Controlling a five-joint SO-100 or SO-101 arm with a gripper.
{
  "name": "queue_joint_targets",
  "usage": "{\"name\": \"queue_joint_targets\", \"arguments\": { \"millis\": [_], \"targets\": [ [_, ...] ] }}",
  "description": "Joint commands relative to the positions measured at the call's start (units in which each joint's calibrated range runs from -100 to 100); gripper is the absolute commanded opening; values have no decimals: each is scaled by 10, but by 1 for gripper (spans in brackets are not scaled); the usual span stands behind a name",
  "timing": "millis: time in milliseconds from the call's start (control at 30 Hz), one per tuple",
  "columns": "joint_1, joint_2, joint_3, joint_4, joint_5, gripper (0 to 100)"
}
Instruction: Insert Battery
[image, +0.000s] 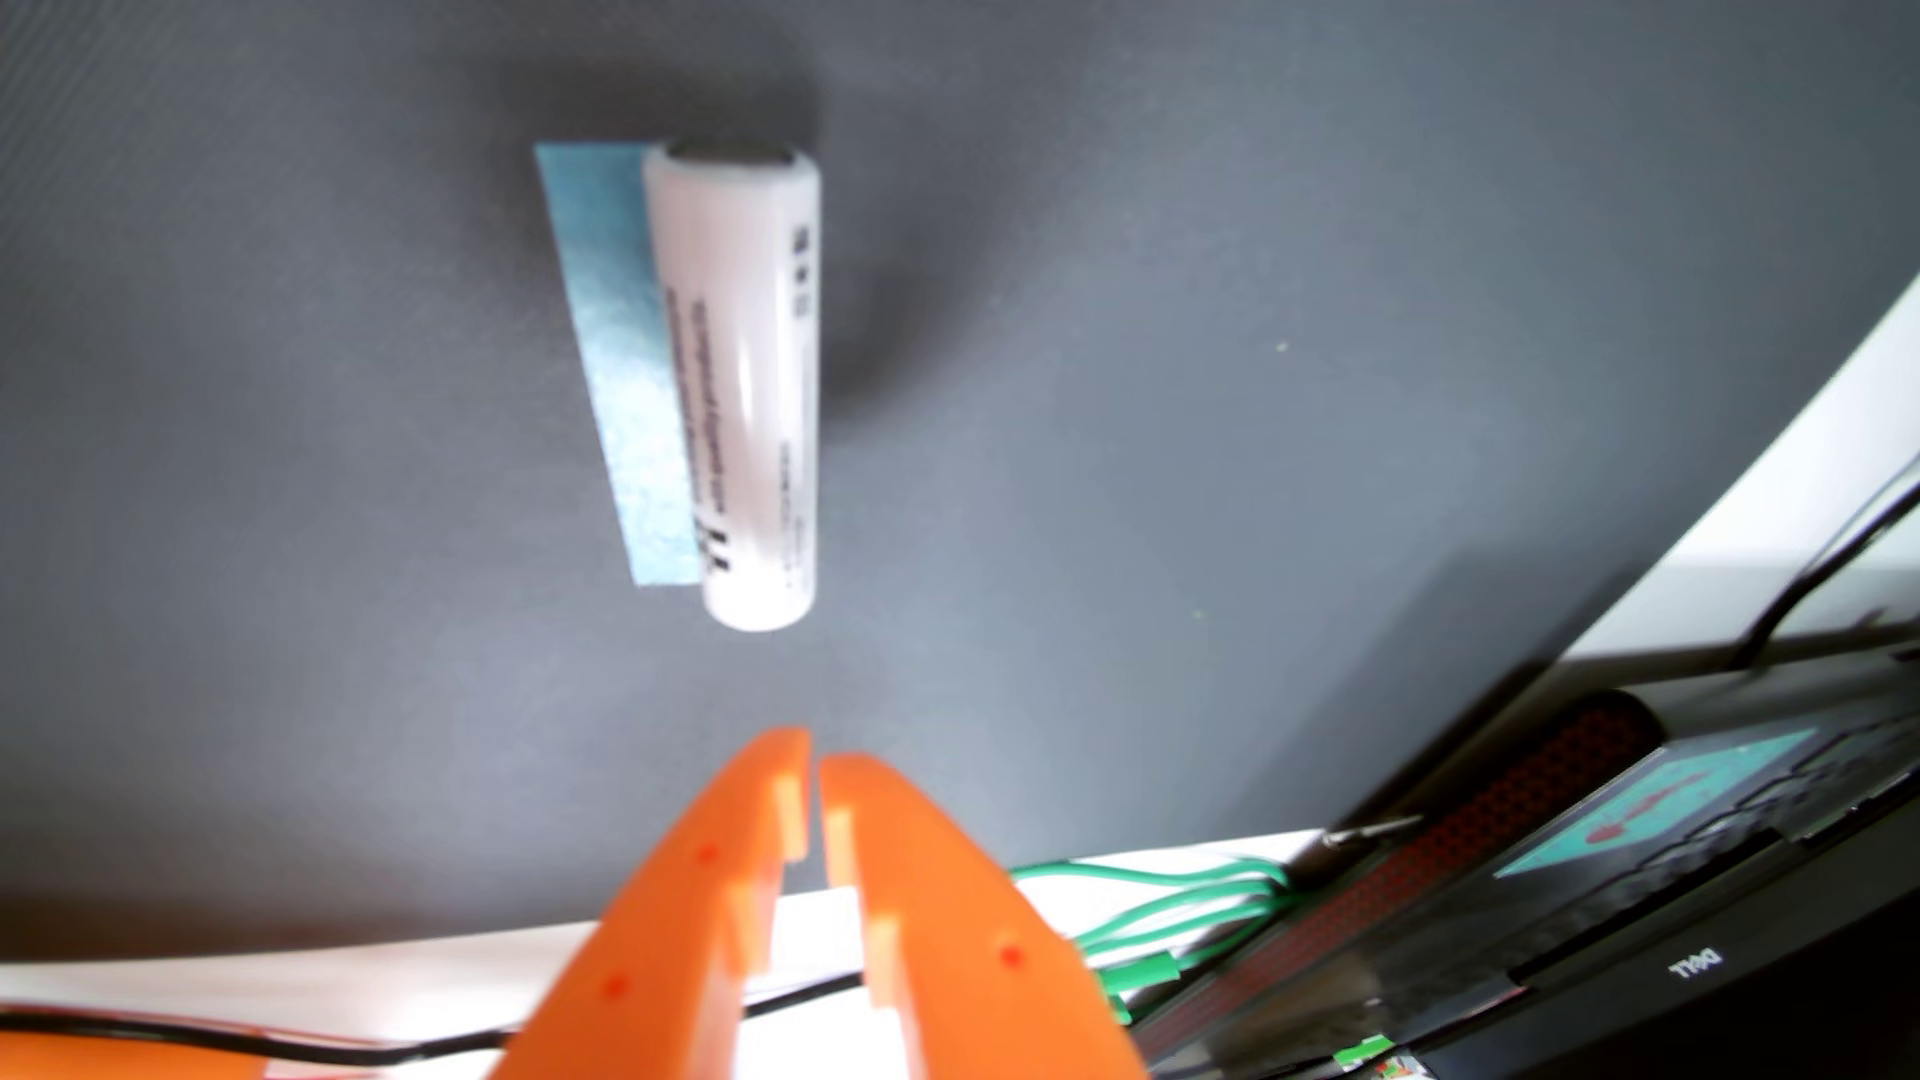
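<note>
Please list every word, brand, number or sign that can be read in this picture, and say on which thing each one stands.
"DELL": on the black device at the lower right, seen upside down.
Black print along the white battery: too blurred to read.
Teal screen with a red mark: no readable text.
Blue tape, orange claw: no text.

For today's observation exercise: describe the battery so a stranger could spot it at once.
Start on the dark grey mat filling most of the wrist view. Near its middle lies a white cylindrical battery, lengthwise beyond the orange tool. Black print marks it, and a blue tape strip runs alongside.
</note>
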Motion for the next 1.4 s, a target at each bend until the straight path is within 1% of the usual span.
{"name": "queue_joint_targets", "arguments": {
  "millis": [0,133,267,333,667,833,1367],
  "targets": [
    [-14,-1,-1,-2,-1,2],
    [-17,0,0,14,-1,2],
    [-14,0,0,29,-1,9],
    [-10,-1,7,28,-1,10],
    [-17,0,34,22,-1,11],
    [-17,0,53,-13,-1,11],
    [-16,1,62,-16,-1,11]
  ]
}}
